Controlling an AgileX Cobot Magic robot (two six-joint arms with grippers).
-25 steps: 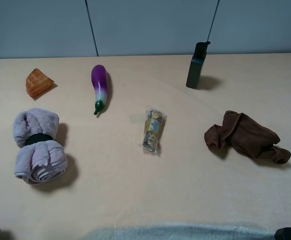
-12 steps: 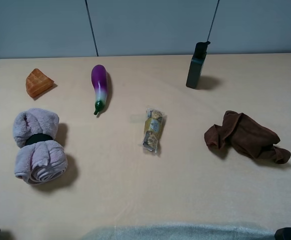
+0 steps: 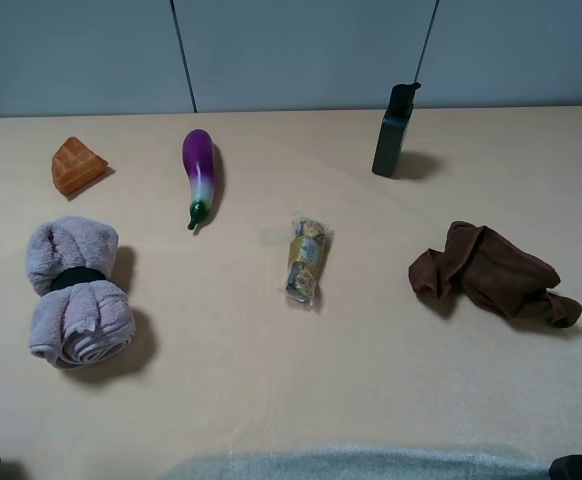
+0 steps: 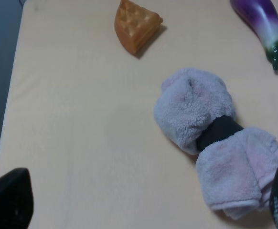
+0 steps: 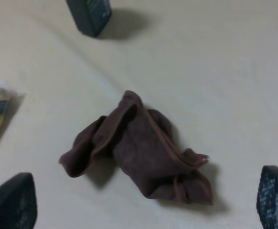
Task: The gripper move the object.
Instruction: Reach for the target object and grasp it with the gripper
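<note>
Snack packet [image 3: 307,259] lies flat and untouched on the desk [image 3: 271,380], between eggplant [image 3: 200,176] and crumpled brown cloth [image 3: 491,272]. Right fingers [image 5: 10,202] hang above that cloth, spread wide and empty, likely readied for reaching across.

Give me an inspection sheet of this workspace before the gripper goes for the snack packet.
Surface: tan table, no spills seen.
Job's things: snack packet lies flat near the middle, untouched.
Clutter: purple eggplant, orange waffle wedge, rolled grey towel, crumpled brown cloth, upright black box; all apart from the packet.
Grippers: left gripper open, near the towel; right gripper open, facing the brown cloth; neither holds anything.
Cables: nothing seen.
Surroundings: grey wall panels behind the table.
</note>
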